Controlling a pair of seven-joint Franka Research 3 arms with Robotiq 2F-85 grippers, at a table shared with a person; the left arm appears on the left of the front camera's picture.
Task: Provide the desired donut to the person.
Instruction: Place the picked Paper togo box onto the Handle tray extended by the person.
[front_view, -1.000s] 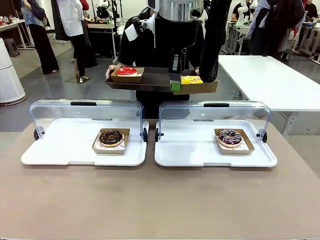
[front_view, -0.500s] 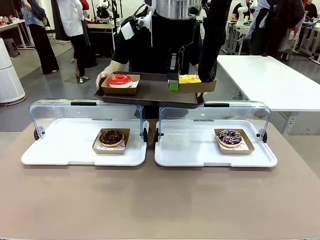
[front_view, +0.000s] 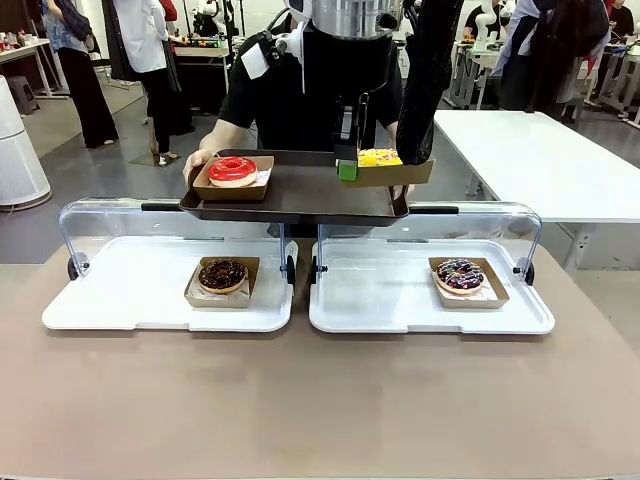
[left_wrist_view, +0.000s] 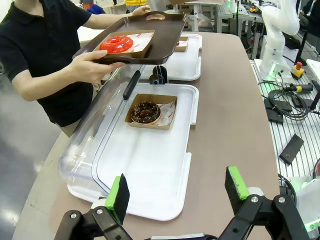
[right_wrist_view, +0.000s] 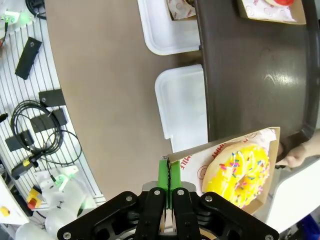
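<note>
Right gripper pinches yellow donut box; box far edge in full view.

Right tool has bright green pads on black fingers, and right beside it sits a yellow donut with rainbow sprinkles in a tan cardboard tray. Farther off on the dark brown serving tray there's a glossy red donut. Below it, a chocolate sprinkled donut on a white tray; the desk is taupe.
</note>
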